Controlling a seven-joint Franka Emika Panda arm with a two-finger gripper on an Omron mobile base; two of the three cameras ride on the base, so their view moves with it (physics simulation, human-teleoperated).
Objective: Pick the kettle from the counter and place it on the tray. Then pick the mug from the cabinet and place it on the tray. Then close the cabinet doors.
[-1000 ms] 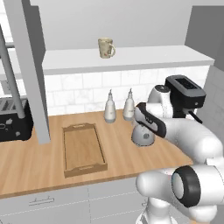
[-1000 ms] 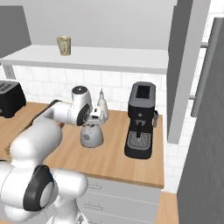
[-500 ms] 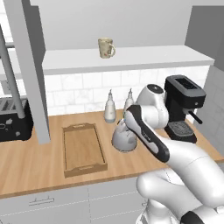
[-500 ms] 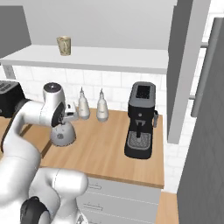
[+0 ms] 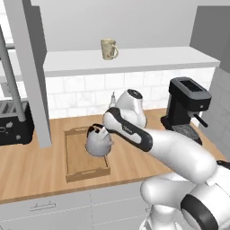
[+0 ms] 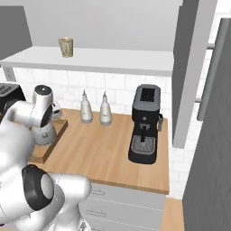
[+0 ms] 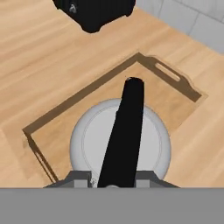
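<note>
My gripper [image 5: 101,130] is shut on the black arched handle of the silver-grey kettle [image 5: 97,143]. The kettle hangs upright over the right edge of the wooden tray [image 5: 83,167] on the counter [image 5: 31,175]. I cannot tell whether its base touches the tray floor. The hand view looks straight down on the kettle [image 7: 87,140] overlapping the tray's edge, with my gripper [image 7: 113,183] at the bottom. The kettle [image 6: 45,133] sits above the tray [image 6: 43,153] in the right base view too. The cream mug [image 5: 108,48] stands on the white cabinet shelf [image 5: 148,57]. Both cabinet doors [image 5: 26,67] [image 6: 187,67] are swung open.
A black toaster [image 5: 15,122] stands left of the tray, close to the open left door. Two slim grey bottles [image 6: 85,108] [image 6: 105,109] stand against the tiled wall. A black coffee machine [image 5: 186,104] sits at the right end of the counter.
The arm has swung left with the kettle in its grip, from the counter right of the tray to over the tray's right edge. Mug and doors are unchanged.
</note>
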